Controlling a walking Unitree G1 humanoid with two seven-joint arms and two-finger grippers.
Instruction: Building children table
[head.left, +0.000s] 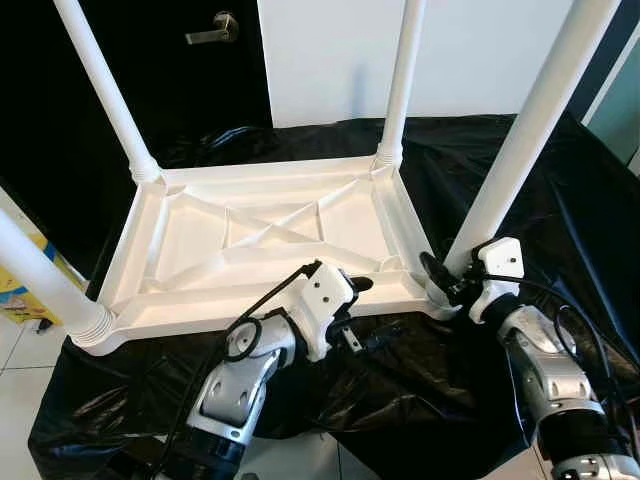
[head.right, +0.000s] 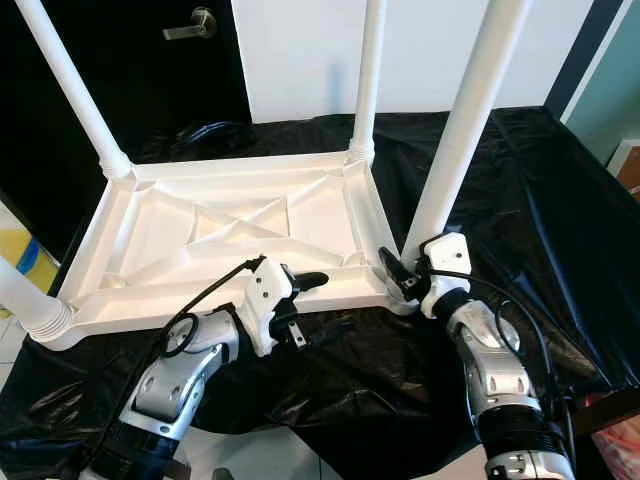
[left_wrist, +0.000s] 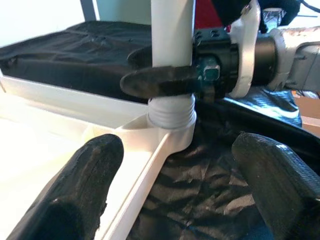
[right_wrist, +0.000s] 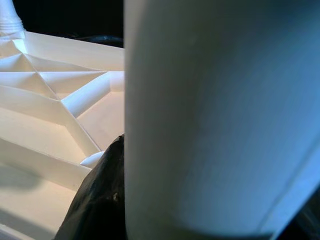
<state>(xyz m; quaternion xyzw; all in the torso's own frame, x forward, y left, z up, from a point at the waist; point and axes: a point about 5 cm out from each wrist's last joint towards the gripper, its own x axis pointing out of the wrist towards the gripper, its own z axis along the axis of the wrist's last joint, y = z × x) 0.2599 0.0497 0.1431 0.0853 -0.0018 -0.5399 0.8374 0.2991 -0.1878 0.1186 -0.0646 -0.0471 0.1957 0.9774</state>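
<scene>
Black plastic sheet (head.left: 520, 170) over the work table; white upturned tabletop (head.left: 270, 240) at 12 o'clock on it.

My head views are sharp and evenly bright, daylight falling from the far right. The white tabletop (head.left: 270, 235) nearly blows out on my left wrist feed, while the black sheet (head.left: 560, 200) carries soft glare streaks. The doorway at far left is almost black. On my right wrist feed the leg (right_wrist: 215, 120) is blurred, shaded bluish.
</scene>
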